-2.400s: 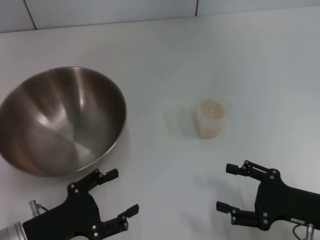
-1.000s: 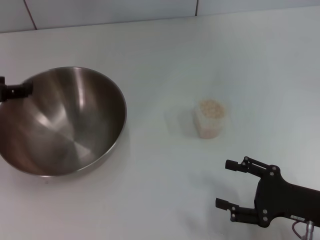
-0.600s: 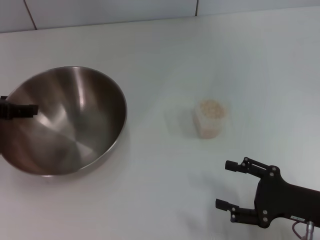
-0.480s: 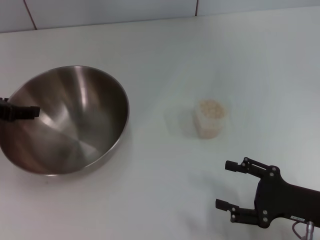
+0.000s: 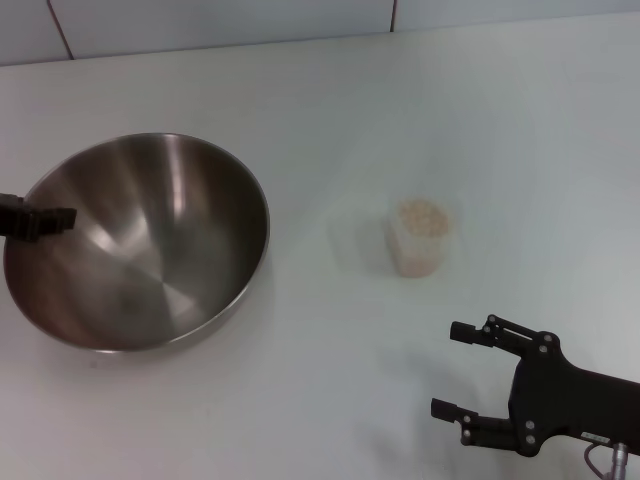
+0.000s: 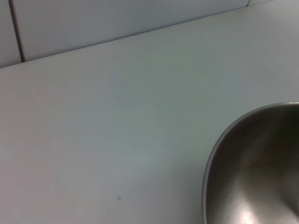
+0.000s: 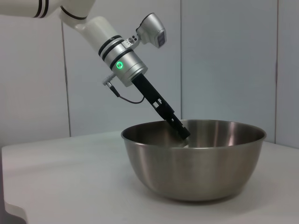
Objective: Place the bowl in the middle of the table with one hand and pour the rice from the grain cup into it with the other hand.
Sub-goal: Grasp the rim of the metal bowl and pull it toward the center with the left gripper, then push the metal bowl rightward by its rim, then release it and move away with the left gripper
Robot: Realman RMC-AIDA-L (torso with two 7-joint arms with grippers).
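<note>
Shiny steel bowl (image 5: pixel 140 245) being clamped at its rim by left hand (image 5: pixel 40 218); right hand (image 5: pixel 455 370) open

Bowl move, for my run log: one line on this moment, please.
left gripper: at bowl left rim | grain cup: upright, full of rice, untouched | right gripper: open, parked near front edge

The big bowl (image 5: pixel 140 245) is taking up the left side of the surface (image 5: pixel 330 110), and the left end effector (image 5: pixel 45 218) is reaching in over its far-left rim. The little grain cup (image 5: pixel 421 240) is standing alone, with open room lying between it and the bowl. Bare surface is also lying between the cup and the right end effector (image 5: pixel 455 370).
</note>
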